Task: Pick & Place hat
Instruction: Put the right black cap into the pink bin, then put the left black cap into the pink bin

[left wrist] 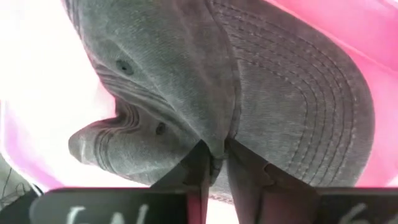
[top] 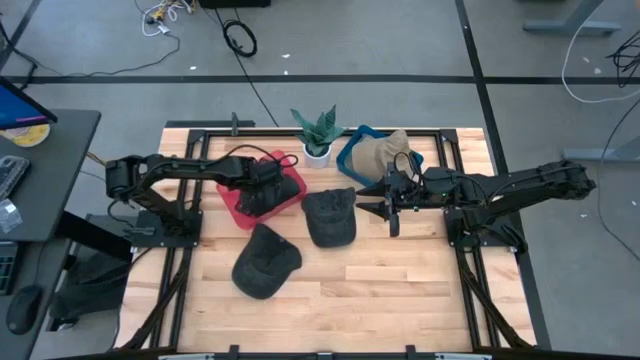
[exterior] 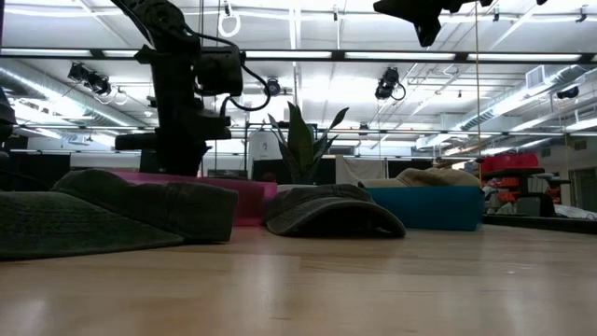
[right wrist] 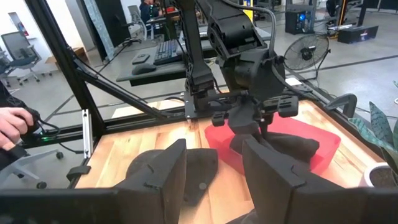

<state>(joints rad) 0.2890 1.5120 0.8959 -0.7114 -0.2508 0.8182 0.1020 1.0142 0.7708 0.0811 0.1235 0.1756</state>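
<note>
A dark grey cap (top: 272,192) lies in the pink bin (top: 232,203), which is far left of centre. My left gripper (top: 268,183) stands over that bin, shut on the cap. A second dark cap (top: 330,215) lies on its brim and rim at the table's middle. A third dark cap (top: 265,262) rests nearer the near edge. My right gripper (top: 388,204) is open and hovers above the table, just right of the middle cap. It shows at the top of the low view (exterior: 427,21). My left gripper (left wrist: 214,163) pinches the cap between its two fingertips at the seam where crown meets brim (left wrist: 219,144). It comes from above, pointing down. The cap (right wrist: 287,144) lies slumped in the pink bin (right wrist: 331,140).
A blue bin (top: 350,150) holding a tan hat (top: 380,152) sits at the far right. A potted plant (top: 318,135) stands between the two bins. Black frame rails run along the table's sides. Bare wood lies toward the near edge (top: 360,300). A person's hand (right wrist: 13,124) shows beyond the table.
</note>
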